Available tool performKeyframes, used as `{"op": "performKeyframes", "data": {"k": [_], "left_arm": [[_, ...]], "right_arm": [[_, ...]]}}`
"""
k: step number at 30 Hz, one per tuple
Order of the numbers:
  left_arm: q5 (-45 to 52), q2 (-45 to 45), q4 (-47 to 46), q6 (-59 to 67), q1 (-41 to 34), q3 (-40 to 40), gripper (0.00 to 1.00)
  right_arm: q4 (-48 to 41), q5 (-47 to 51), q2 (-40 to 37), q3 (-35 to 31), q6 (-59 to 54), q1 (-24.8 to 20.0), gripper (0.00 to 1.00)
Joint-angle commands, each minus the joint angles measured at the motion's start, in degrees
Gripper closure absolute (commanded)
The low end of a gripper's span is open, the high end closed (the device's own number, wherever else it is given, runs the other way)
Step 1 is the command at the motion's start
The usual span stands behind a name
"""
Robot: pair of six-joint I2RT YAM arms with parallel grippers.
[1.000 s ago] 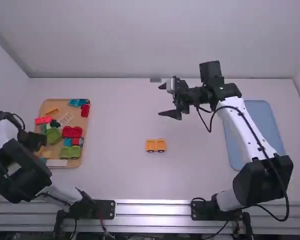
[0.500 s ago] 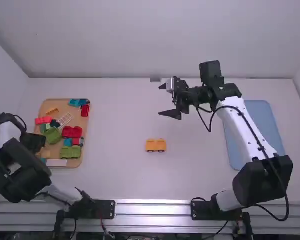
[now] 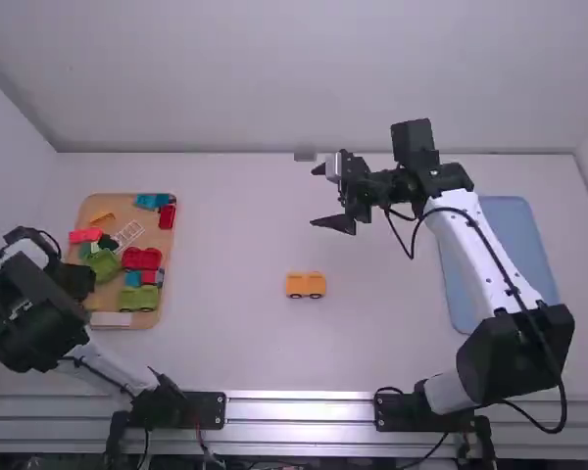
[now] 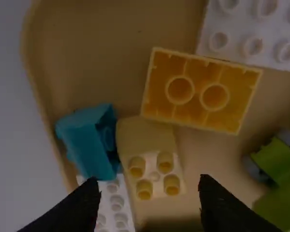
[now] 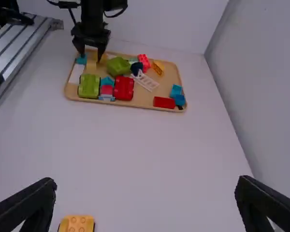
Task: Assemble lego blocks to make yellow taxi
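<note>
L end effector [image 3: 76,280] is over the near-L part of the wooden tray [image 3: 118,203], fingers spread. In L wrist view, the pale yellow block w/ studs up [image 4: 152,159] sits in line w/ the gap btwn its fingertips, apart from both; the hollow yellow block [image 4: 198,92], underside up, is just beside that block, farther from the fingertips. Teal pc [image 4: 87,140] is on the pale block's other side, by a white studded plate [image 4: 117,208].

R end effector [image 3: 316,196] is above the table [image 3: 225,235], also spread w/ nothing btwn the fingers. The orange-yellow wheeled pc [image 3: 306,285] stands on the table, well apart from it, nearer the arm bases, approx mid-table L-to-R.

Wooden tray also has: red wheeled pc [image 3: 142,258], green wheeled pc [image 3: 138,300] on the near side, white ladder-like pc [image 3: 129,233], pinkish-red brick [image 3: 85,235] & small orange pc [image 3: 102,217] toward far L, red block [image 3: 168,215] & blue pc [image 3: 153,201] toward far R. Blue tray [image 3: 517,245] lies at table's R, partly behind R arm.
</note>
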Motion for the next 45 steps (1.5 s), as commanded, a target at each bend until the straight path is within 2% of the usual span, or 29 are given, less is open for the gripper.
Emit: {"op": "performKeyframes", "data": {"k": [1,7,12,18,32,34,37,39,42,45], "left_arm": [[1.1,1.9,0.2,-0.4,-0.2,0.8,0.51],[0.9,3.8,0.7,-0.3,-0.2,0.5,0.43],[1.0,3.8,3.7,0.1,-0.2,-0.1,0.44],[1.1,3.8,4.7,0.3,-0.2,-0.2,0.50],[1.7,3.8,8.3,6.2,-1.0,-3.7,0.52],[1.1,3.8,9.3,6.3,-1.0,-4.5,0.54],[0.9,3.8,9.7,6.2,-0.9,-4.6,0.67],[1.1,3.8,9.7,6.2,-1.0,-4.0,0.72],[1.1,3.5,6.8,4.5,-0.9,-2.0,0.72],[1.1,2.6,1.5,1.8,-1.1,0.9,0.80]], "right_arm": [[0.0,-0.5,-1.4,1.5,0.0,0.0,0.01],[0.0,-0.5,-1.4,1.5,0.0,-0.1,0.01],[0.0,-0.5,-1.4,1.5,0.0,0.1,0.01],[0.0,0.3,-1.4,1.5,0.0,0.0,0.01],[0.0,0.8,-1.4,1.5,0.0,0.1,0.01],[0.1,0.8,-1.4,1.5,0.0,0.1,0.01],[0.1,0.7,-1.4,1.5,0.0,0.1,0.01],[0.1,0.5,-1.4,1.5,0.0,0.0,0.01],[0.3,0.6,-1.4,1.5,0.4,0.0,0.01],[0.2,0.6,-1.4,1.5,0.4,0.0,0.01]]}}
